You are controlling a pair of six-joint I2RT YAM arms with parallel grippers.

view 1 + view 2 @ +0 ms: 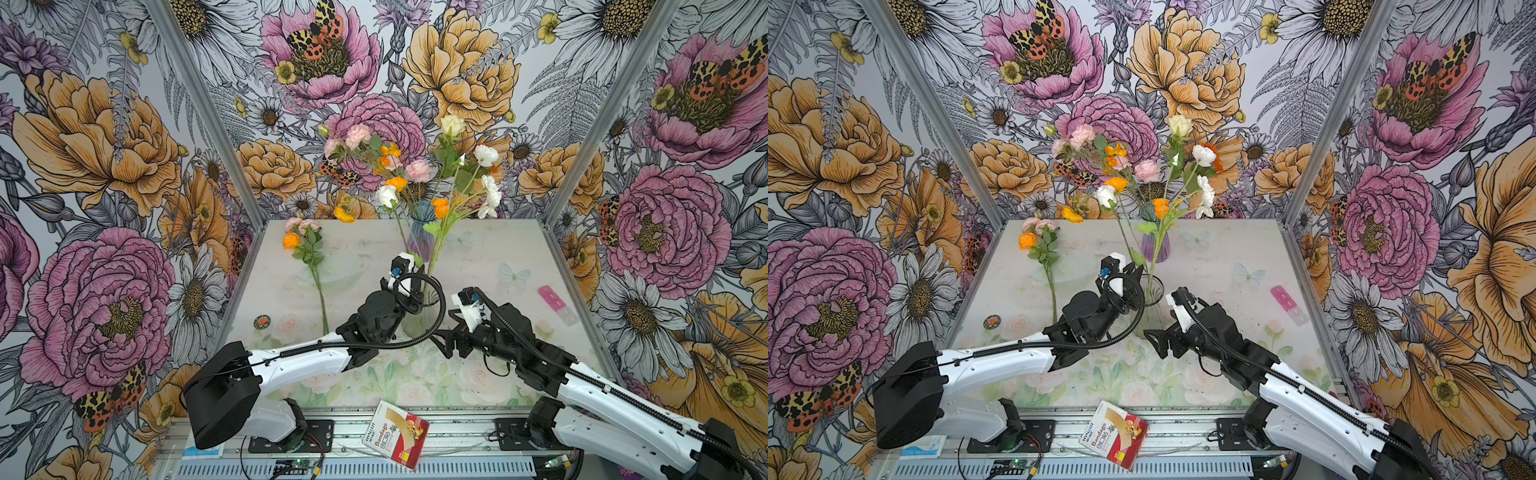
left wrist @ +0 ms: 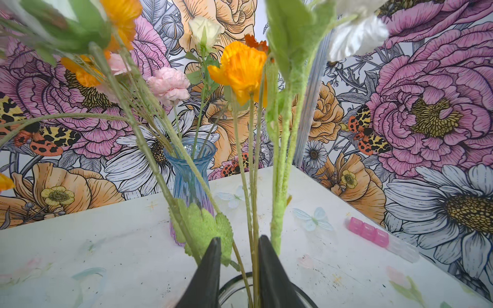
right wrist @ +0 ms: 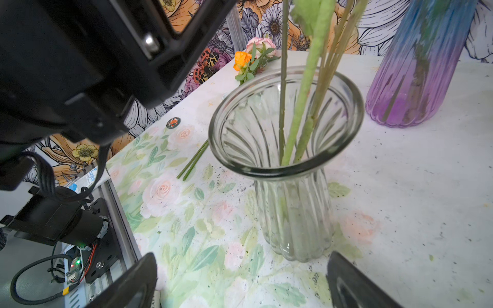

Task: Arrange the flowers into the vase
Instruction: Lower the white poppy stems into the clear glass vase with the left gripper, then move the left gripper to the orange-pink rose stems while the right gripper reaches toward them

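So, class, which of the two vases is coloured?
The far vase, blue fading to purple at its base; the nearer vase is clear, colourless glass.

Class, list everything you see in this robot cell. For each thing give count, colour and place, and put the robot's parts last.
clear vase: one, colourless ribbed glass, mid-table, holding stems
blue-purple vase: one, blue fading to purple, behind the clear vase, holding stems
flowers in vases: several, pink, orange, white, cream, standing in the two vases
loose flowers: two stems, pink and orange, lying on the left arm's side
round badge: one, dark with orange, left edge
pink box: one, pink and clear, right side
bandage box: one, red and white, front rail
table: one, pale floral print
left gripper: one, black, open around stems over the clear vase
right gripper: one, black, open, near the clear vase
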